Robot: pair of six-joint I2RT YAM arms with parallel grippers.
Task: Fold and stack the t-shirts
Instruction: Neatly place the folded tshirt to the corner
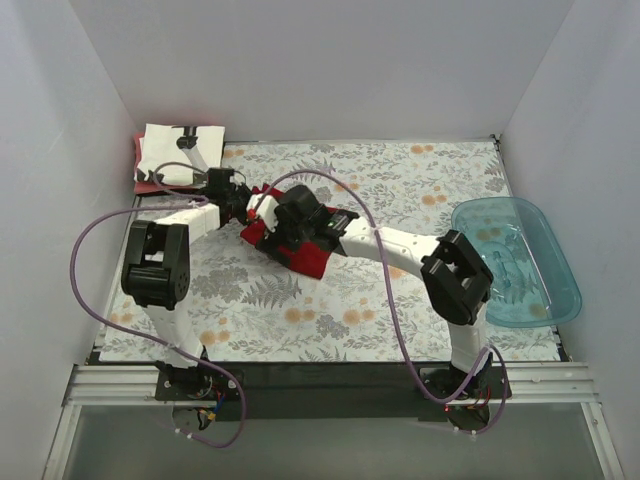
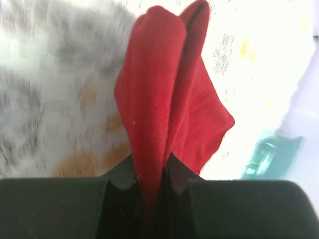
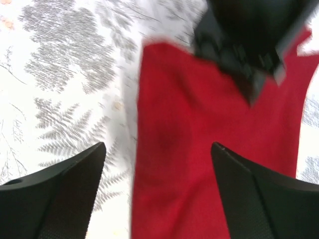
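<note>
The white shirt lies folded atop the pink one, while the red shirt is only mid-fold, pinched in the left pincer, the right pincer spread wide.

The top camera looks down from above and behind my bases over the whole tabletop. The left wrist camera looks close along my left fingers at the red shirt. The right wrist camera looks down between my right fingers, close over that same shirt.

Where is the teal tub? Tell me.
In the top view, the teal tub sits on the far right, beside the right arm at its elbow.
</note>
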